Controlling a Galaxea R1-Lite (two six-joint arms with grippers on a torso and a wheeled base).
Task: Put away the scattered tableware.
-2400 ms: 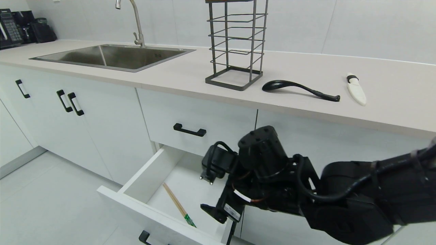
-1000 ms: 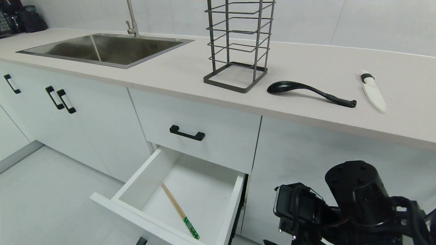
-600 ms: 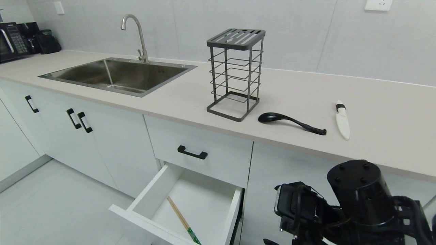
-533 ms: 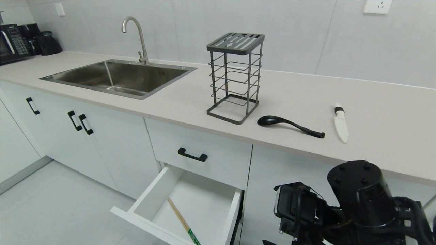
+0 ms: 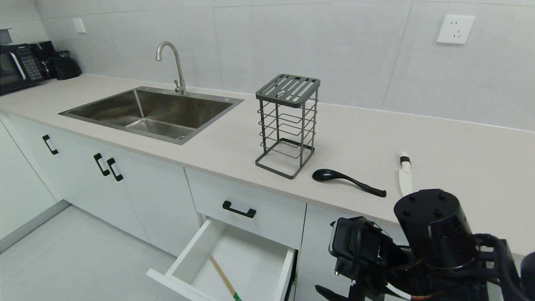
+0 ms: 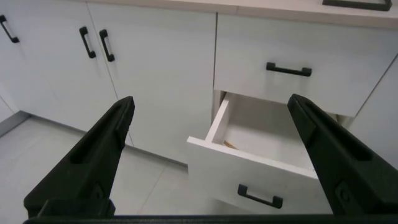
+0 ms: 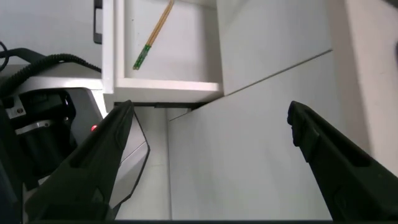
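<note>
Surface (image 5: 368, 138) right of rack (image 5: 287, 125) holds spoon (image 5: 347, 180) and knife (image 5: 404, 175) unstowed; chopsticks (image 5: 223, 281) lie in drawer (image 5: 188, 259); left pincer (image 6: 211, 102) and right pincer (image 7: 209, 107) spread.

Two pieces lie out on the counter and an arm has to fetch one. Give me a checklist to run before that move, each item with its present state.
1. Lower drawer pulled open to receive things: ok.
2. Chopsticks inside the drawer: ok.
3. Black spoon put away: not ok. It lies on the countertop beside the wire rack.
4. White knife put away: not ok. It lies on the countertop, apart from the spoon.
5. Left pincer open and empty: ok.
6. Right pincer open and empty: ok.
</note>
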